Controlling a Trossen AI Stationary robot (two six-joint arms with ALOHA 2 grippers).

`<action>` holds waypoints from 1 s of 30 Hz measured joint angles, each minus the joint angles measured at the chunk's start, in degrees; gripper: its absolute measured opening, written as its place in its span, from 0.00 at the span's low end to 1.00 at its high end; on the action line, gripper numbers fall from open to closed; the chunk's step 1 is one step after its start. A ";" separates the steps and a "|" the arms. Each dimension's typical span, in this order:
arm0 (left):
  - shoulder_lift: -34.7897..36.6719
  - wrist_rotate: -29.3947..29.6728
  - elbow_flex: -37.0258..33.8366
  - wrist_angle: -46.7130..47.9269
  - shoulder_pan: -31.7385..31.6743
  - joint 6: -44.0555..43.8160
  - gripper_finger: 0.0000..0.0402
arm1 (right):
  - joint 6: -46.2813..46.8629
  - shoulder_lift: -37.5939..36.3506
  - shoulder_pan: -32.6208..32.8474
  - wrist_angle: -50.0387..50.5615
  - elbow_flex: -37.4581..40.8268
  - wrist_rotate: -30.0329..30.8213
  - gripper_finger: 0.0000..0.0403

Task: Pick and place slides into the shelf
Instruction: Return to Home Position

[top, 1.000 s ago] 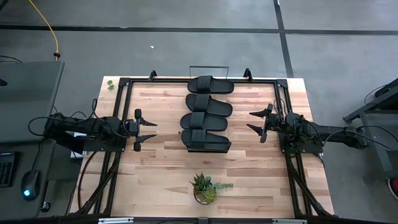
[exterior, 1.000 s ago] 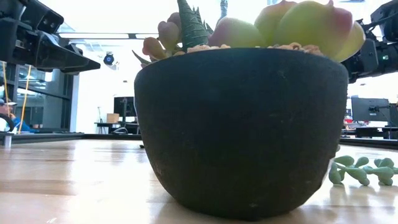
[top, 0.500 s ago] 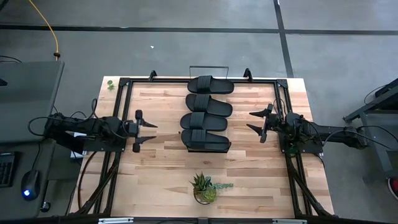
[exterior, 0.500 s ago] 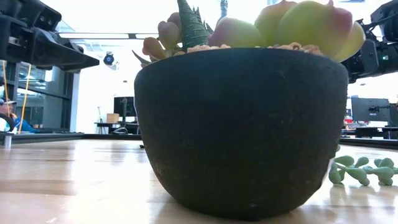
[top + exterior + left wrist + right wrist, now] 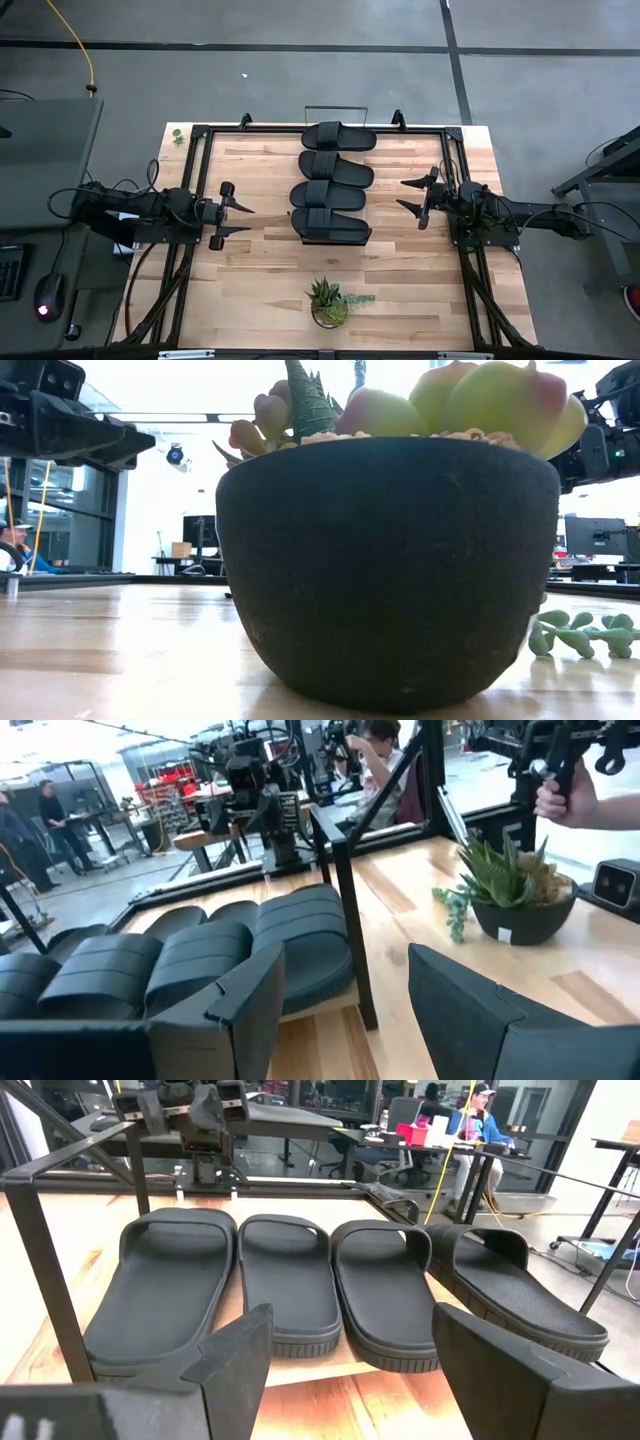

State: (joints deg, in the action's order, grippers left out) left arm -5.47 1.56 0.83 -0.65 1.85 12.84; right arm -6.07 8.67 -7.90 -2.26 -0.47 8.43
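Black slides (image 5: 333,185), four of them, are laid side by side on the shelf (image 5: 340,1370) in the middle of the counter (image 5: 250,280). No slide is seen anywhere else, so the putting away can be taken as done. Each slide is set with its long side running from one arm toward the other, and the row runs from the far edge of the counter toward the plant pot (image 5: 328,303). The shelf is found between the two hands. The left hand (image 5: 243,218) is held over the counter with its fingers apart and nothing in them, and it is pointed at the near end of the row. The right hand (image 5: 403,195) is held the same way on the other side, fingers apart and empty, and it is a little closer to the slides. The slides lie straight in front of both hands, so a pull straight back is likely all that is needed, and nothing should be bumped.
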 joint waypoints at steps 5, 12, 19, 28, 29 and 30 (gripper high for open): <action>-0.03 0.04 -0.07 -0.08 0.00 0.00 0.49 | -0.02 0.00 0.00 0.00 0.00 0.00 0.65; -0.03 -0.51 -0.12 -0.06 0.00 -0.04 0.49 | -0.02 0.00 0.02 0.00 0.00 0.00 0.65; -0.03 -0.50 -0.16 -0.02 0.00 0.24 0.49 | -0.40 0.00 0.01 0.00 0.00 0.00 0.65; -0.03 -0.52 -0.16 -0.04 0.04 0.28 0.49 | 3.06 0.00 0.01 0.00 0.00 0.00 0.65; -0.03 -0.50 -0.16 -0.04 0.04 0.28 0.49 | 4.21 0.00 0.01 0.01 0.00 0.00 0.65; -0.03 -0.50 -0.16 -0.03 0.04 0.28 0.49 | 5.11 0.00 0.02 0.00 0.00 0.00 0.65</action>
State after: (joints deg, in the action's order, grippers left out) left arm -5.50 1.05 0.67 -0.68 1.89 13.13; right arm -0.95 8.67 -7.88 -2.26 -0.47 8.43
